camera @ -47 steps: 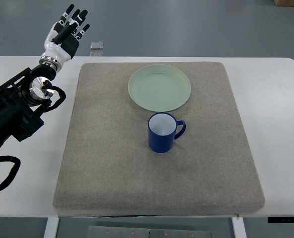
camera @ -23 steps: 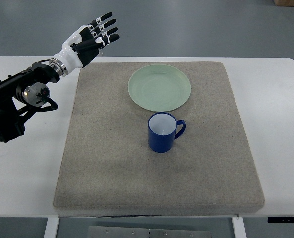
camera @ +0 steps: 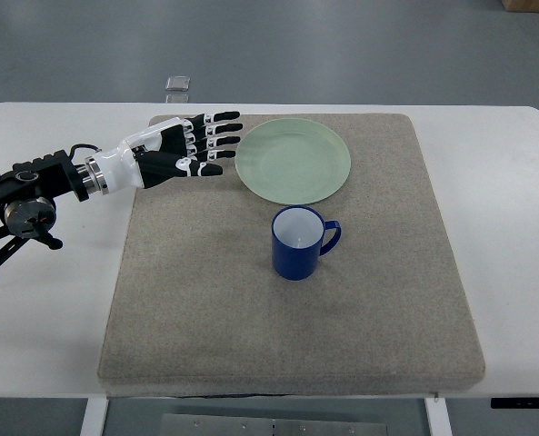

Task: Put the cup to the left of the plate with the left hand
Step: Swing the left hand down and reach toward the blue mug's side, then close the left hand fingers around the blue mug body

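A blue cup [camera: 298, 242] with a white inside stands upright on the grey mat [camera: 205, 300], its handle pointing right. It sits just in front of a pale green plate [camera: 293, 161] at the mat's back middle. My left hand [camera: 189, 149] comes in from the left edge and hovers over the mat's back left, its fingers [camera: 216, 143] stretched out flat toward the plate's left rim. It is open and holds nothing. It is well to the left of and behind the cup. The right arm is not in view.
The mat lies on a white table [camera: 505, 182]. A small grey object [camera: 178, 84] lies on the floor beyond the table's back edge.
My left hand has swung down and to the right, from above the table's back left corner to low over the mat beside the plate. The cup and plate have not moved.
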Action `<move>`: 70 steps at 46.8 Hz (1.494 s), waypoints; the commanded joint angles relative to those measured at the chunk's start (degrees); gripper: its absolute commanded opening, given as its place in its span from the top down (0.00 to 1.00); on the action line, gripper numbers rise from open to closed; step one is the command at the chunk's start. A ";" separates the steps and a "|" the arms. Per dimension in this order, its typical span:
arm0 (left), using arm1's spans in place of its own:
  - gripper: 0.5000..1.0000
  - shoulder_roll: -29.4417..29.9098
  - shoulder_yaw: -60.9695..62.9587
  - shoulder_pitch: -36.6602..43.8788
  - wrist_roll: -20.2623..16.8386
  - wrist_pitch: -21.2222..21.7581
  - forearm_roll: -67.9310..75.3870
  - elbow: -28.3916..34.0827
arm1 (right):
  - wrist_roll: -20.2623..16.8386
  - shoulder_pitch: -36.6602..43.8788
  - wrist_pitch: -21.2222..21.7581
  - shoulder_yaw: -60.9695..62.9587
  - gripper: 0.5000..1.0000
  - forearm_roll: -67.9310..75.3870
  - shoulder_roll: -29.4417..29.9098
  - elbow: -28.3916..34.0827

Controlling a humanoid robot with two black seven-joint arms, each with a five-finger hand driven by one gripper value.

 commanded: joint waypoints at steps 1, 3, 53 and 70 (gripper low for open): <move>0.01 -0.09 0.98 0.80 0.00 -0.01 1.75 0.01 | 0.00 0.00 0.00 -0.04 0.13 0.00 0.00 0.00; 0.01 -0.26 1.15 0.98 0.00 -0.01 3.15 0.01 | 0.00 0.00 0.00 -0.04 0.13 0.00 0.00 0.00; 0.01 -5.10 1.07 3.53 -0.17 -0.01 12.82 -7.20 | 0.00 0.00 0.00 -0.04 0.13 0.00 0.00 0.00; 0.01 -6.59 1.07 3.71 -0.17 0.36 14.24 -6.93 | 0.00 0.00 0.00 -0.04 0.13 0.00 0.00 0.00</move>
